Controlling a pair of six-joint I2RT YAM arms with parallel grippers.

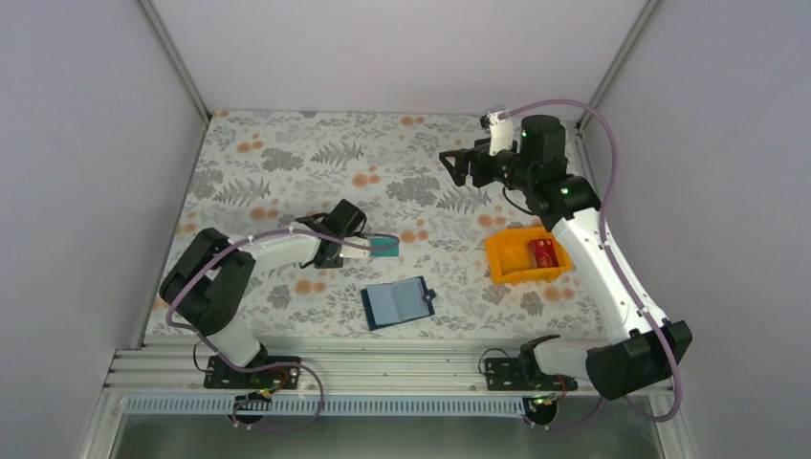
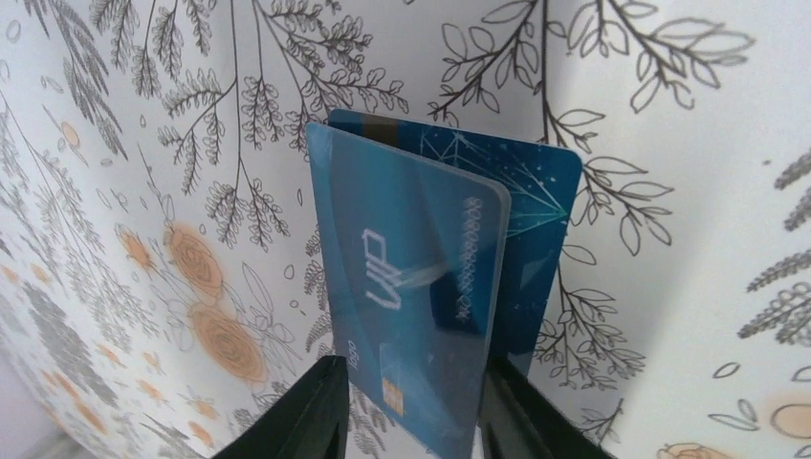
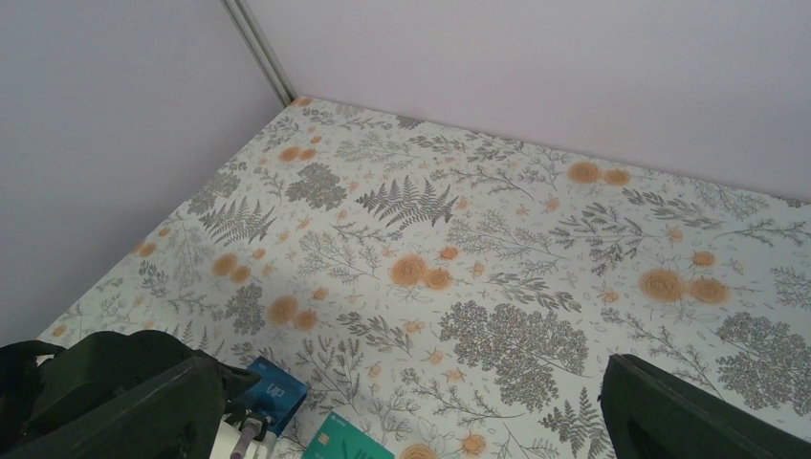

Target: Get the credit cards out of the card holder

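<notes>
The card holder (image 1: pixel 398 302) lies open on the table near the front, its light blue inside up. My left gripper (image 1: pixel 371 246) is low over the table behind it. In the left wrist view the left gripper (image 2: pixel 411 371) is partly open around two blue credit cards, the front one (image 2: pixel 411 287) overlapping the back one (image 2: pixel 540 191). A teal-green card (image 1: pixel 386 247) lies on the table at that gripper's tip; it also shows in the right wrist view (image 3: pixel 349 443), beside a blue card (image 3: pixel 273 392). A red card (image 1: pixel 543 252) lies in the orange bin. My right gripper (image 1: pixel 459 163) is open, empty and raised at the back.
The orange plastic bin (image 1: pixel 507 263) stands on the right, under the right arm's forearm. Grey walls close the table on the left, back and right. A metal rail runs along the front edge by the arm bases.
</notes>
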